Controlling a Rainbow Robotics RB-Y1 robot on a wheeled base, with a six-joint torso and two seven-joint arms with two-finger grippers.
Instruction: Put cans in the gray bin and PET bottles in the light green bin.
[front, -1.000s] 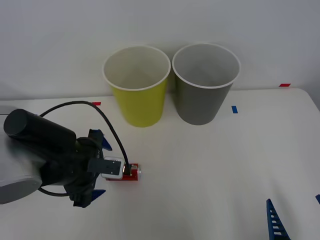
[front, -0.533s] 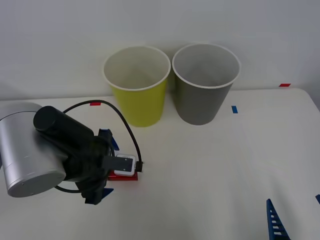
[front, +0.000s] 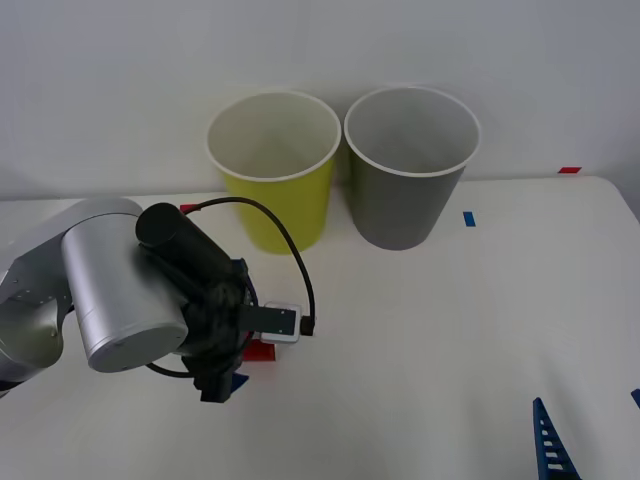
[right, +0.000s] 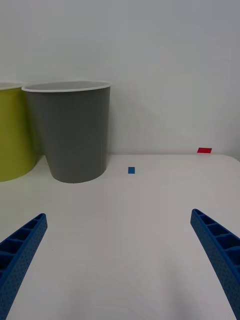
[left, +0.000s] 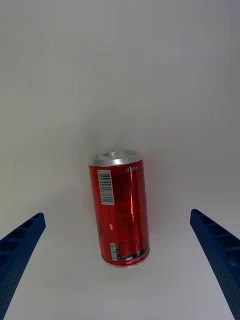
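Observation:
A small red can (left: 120, 210) lies on its side on the white table, silver top pointing away from my left wrist camera. My left gripper (left: 117, 216) hovers over it, open, with one blue finger on each side and well apart from it. In the front view the left arm covers most of the can (front: 262, 349); a red sliver shows beneath the wrist. The light green bin (front: 280, 190) and gray bin (front: 410, 190) stand upright side by side at the back. My right gripper (right: 118, 215) is open and idle at the front right, facing the gray bin (right: 72, 135). PET bottles are out of view.
Small tape marks lie on the table: blue (front: 468, 218) right of the gray bin, red (front: 569, 170) at the far right, red (front: 190, 207) left of the green bin. A white wall rises close behind the bins. Open tabletop lies between the can and the bins.
My left arm has swung rightward over the can, hiding more of it in the front view. The can, bins and right arm have not moved.

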